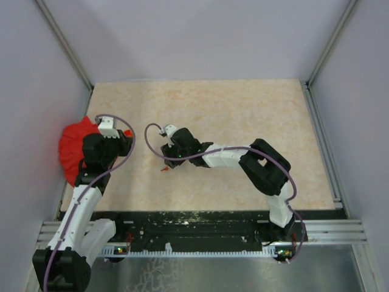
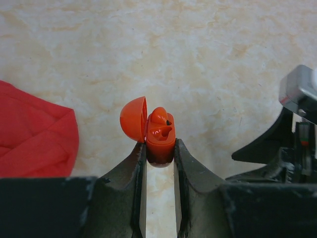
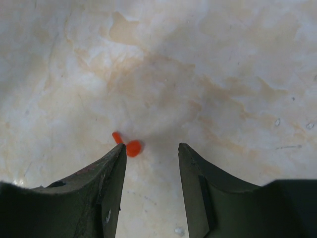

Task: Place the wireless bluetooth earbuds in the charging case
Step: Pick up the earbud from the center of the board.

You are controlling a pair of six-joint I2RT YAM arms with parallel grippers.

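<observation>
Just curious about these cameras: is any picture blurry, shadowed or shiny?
Right wrist view: tabletop soft and blurred, a dim shadow around the orange earbud. Left wrist view: sharp, with glints on the open orange case. Top view: evenly lit.

No text, label, brand, number or sign can be read in any view. The orange-red charging case (image 2: 160,141) shows only plain, unmarked plastic. The same goes for the loose orange-red earbud (image 3: 130,147).
</observation>
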